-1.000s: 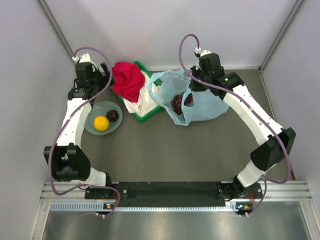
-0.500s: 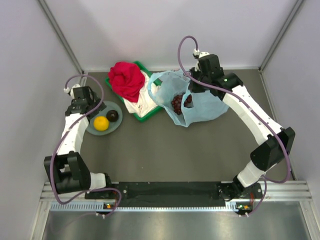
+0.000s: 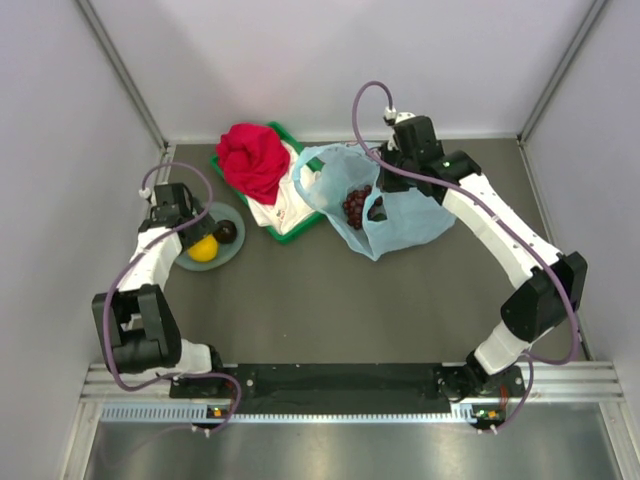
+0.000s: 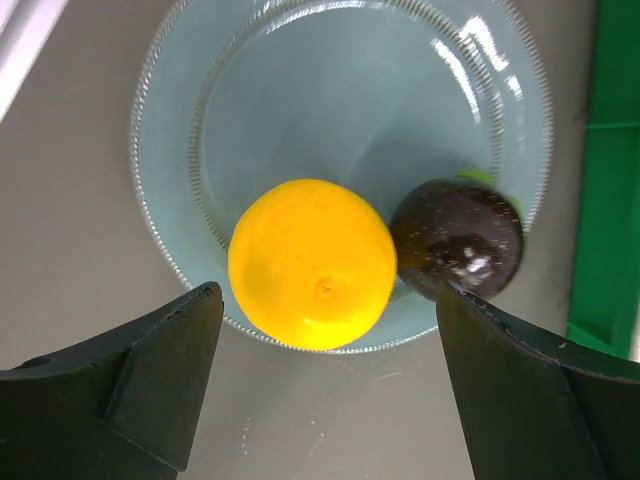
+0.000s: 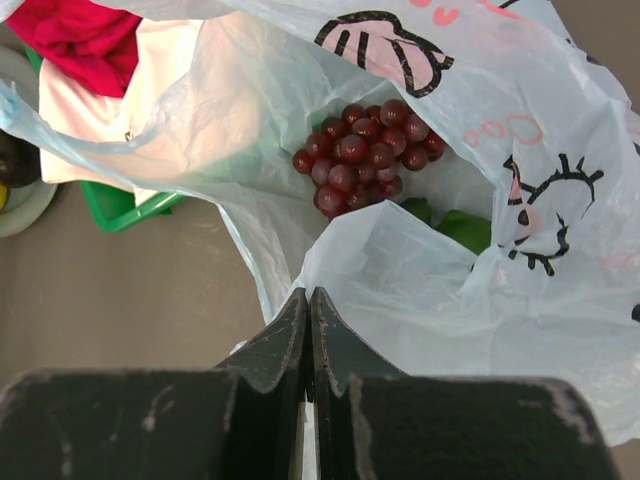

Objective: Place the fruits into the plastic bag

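- My left fingers (image 3: 192, 230) hang spread wide over the near rim of a round grey-green plate (image 4: 330, 60) at the left of the worktop (image 3: 300, 300), gripping nothing.
- An orange citrus (image 4: 310, 262) lies on the plate, framed between the two spread fingers in the left wrist view, and neither finger touches it.
- A dark round fruit (image 4: 458, 238) sits on the same plate, touching the citrus on its right side.
- My right fingers (image 5: 308, 310) are pressed together at the near edge of the plastic bag (image 5: 420, 300), pinching its thin film.
- The light-blue bag, printed with cartoon marks, lies open on the worktop just right of centre, its mouth towards the left.
- A bunch of dark red grapes (image 5: 362, 152) rests inside the bag, well in from its mouth.
- A green fruit (image 5: 462, 228) lies just beside the grapes, partly hidden under a fold of the film.
- A green tray (image 5: 120, 212) stands between plate and bag, touching the bag's left side; it holds a red cloth (image 5: 75, 35) heaped on a white cloth (image 5: 100, 110).
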